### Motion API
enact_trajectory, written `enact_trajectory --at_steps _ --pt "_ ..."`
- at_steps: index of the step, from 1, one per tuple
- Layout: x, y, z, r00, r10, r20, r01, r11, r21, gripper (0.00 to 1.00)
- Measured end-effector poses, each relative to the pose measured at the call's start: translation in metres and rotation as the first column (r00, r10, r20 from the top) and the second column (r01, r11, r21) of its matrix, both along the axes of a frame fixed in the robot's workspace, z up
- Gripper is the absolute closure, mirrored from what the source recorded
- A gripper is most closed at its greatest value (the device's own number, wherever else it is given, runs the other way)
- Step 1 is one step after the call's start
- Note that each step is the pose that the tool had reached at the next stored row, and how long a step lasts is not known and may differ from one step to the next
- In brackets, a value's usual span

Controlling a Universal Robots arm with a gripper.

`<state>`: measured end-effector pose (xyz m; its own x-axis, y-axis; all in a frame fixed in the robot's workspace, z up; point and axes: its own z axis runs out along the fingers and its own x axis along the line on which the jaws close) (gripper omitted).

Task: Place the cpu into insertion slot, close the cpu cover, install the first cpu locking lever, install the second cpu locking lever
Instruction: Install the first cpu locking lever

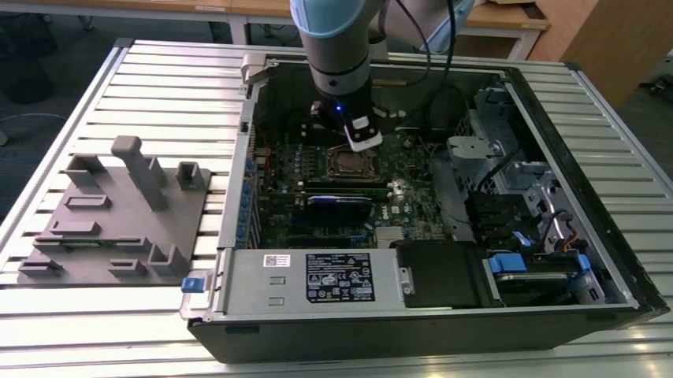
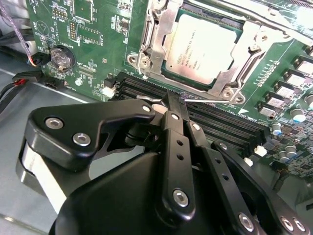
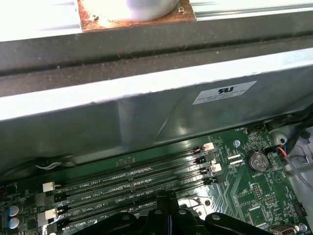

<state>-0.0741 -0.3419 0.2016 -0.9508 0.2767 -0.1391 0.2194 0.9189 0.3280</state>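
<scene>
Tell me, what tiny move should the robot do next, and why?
Probably push the thin lever beside the gripper tip down a little. The cpu already sits under the closed cpu cover, and the shut jaws are right at that lever.

the gripper [image 1: 365, 143] hangs near the insertion slot [image 1: 347, 163] inside the open computer case [image 1: 421, 335].

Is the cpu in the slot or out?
In: the cpu lies flat in the slot, the cover framing it.

Bright even light, patchy metallic glare
</scene>
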Motion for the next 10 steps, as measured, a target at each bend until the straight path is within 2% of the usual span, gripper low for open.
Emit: enact_trajectory --at_steps 10 --pt "-0.0034 0.0006 -0.0025 1.0000 -0.002 0.0001 0.002 1.0000 -0.0003 0.90"
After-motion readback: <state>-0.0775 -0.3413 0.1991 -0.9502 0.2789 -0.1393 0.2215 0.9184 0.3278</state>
